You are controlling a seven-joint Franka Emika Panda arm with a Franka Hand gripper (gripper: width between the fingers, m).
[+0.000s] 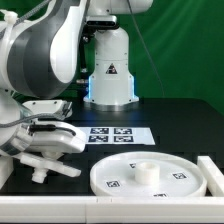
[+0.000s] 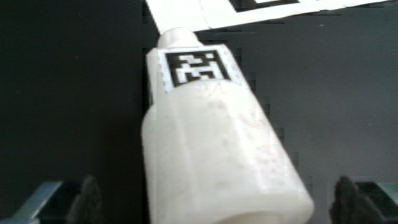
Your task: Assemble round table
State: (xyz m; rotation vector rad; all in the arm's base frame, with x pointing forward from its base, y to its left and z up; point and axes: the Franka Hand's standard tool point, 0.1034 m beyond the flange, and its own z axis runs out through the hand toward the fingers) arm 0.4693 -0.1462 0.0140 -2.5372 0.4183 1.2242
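Note:
The large round white disc (image 1: 150, 180) lies flat at the front of the black table, with small tags on its face. A short white cylinder, the disc's socket, stands upright at its centre. The white leg lies on the table at the exterior view's left. My gripper (image 1: 42, 148) hangs just above it. In the wrist view the leg, with a black-white tag (image 2: 196, 68) near its far end, lies between my fingertips (image 2: 63, 200). The gripper (image 2: 214, 208) is open, with gaps on both sides of the piece.
The marker board (image 1: 115, 135) lies behind the disc, and its corner shows in the wrist view (image 2: 267, 10). A white upright block (image 1: 207, 172) stands at the disc's right edge. The robot base (image 1: 110, 75) is at the back.

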